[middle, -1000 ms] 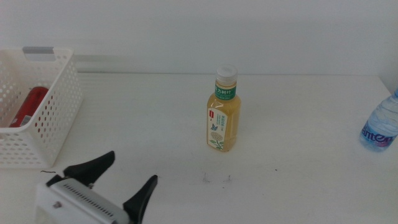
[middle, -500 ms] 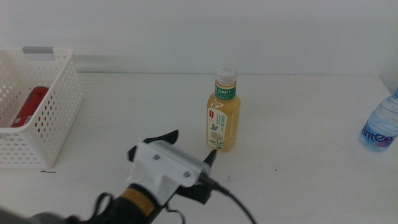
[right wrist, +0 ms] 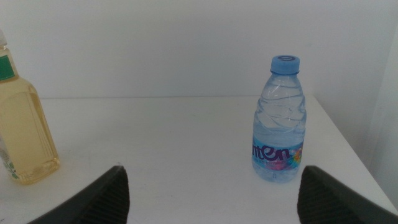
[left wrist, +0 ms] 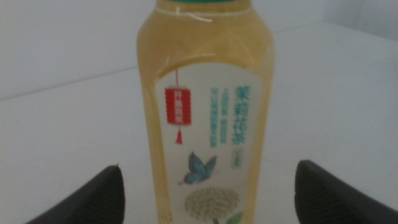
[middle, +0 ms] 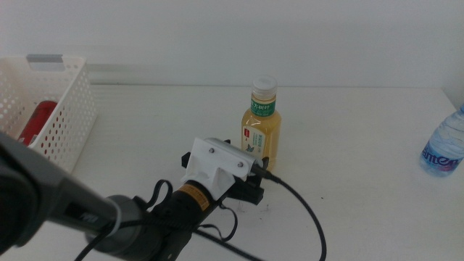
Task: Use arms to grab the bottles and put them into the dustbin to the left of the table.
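Looking down from the middle view, we see the left gripper (middle: 243, 168) reaching in from seven o'clock toward the yellow tea bottle (middle: 261, 127), which stands upright near the centre of the table (middle: 348, 145); in the left wrist view its jaws stand wide apart on either side of the bottle (left wrist: 208, 118), with clear gaps and no touch. The dustbin (middle: 61, 138) sits at nine o'clock of the bottle, at the table's left edge, with the red drink can (middle: 36, 123) lying inside it; the water bottle (middle: 446, 145) stands upright at three o'clock, by the right edge. The right gripper (right wrist: 211, 193) is out of the middle view; its wrist camera shows its jaws spread open, empty, facing the water bottle (right wrist: 280, 121).
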You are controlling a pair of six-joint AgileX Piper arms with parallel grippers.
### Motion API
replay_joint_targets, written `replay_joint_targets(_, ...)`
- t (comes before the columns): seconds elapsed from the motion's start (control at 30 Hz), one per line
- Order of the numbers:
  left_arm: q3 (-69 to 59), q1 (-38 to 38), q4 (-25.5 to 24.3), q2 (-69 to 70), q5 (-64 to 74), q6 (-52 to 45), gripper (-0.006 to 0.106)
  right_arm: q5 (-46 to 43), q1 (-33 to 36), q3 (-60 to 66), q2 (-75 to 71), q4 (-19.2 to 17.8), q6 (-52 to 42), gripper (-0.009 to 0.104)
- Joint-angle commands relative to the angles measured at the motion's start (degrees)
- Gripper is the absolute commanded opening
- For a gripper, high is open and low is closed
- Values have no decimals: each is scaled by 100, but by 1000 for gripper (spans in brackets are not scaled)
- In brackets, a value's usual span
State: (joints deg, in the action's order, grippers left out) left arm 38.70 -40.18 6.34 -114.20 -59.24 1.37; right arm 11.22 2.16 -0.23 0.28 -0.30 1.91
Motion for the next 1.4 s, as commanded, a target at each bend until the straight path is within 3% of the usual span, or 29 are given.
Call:
replay_joint_targets(0.0,222,50,-84,-157,-17,147,94,-61,-45,23,-28,-46,-21,86)
replay_joint_targets(0.53,1892,73,-23,-1525,61,346,94,-61,-45,23,-28,-46,-21,86)
replay_joint_targets(0.63,1980,73,233,-1584,76,318,86,-61,-45,23,-28,-46,-21,86)
replay_joint_targets(0.73,1969,73,548,-1572,-83,150,61,-61,-45,23,-28,-46,-21,86)
replay_joint_targets(0.9,1386,47,573,-938,-477,175,-1,-61,-45,23,-28,-46,-21,86)
replay_joint_targets(0.97,950,-5,604,-324,-260,220,-2,-61,-45,23,-28,-46,-21,86)
replay_joint_targets(1.07,403,-43,638,886,866,330,-2,-61,-45,23,-28,-46,-21,86)
replay_joint_targets(1.17,307,13,683,2145,3338,249,-2,-61,-45,23,-28,-46,-21,86)
replay_joint_targets(1.37,1488,1071,339,3578,7923,-7,-2,-61,-45,23,-28,-46,-21,86)
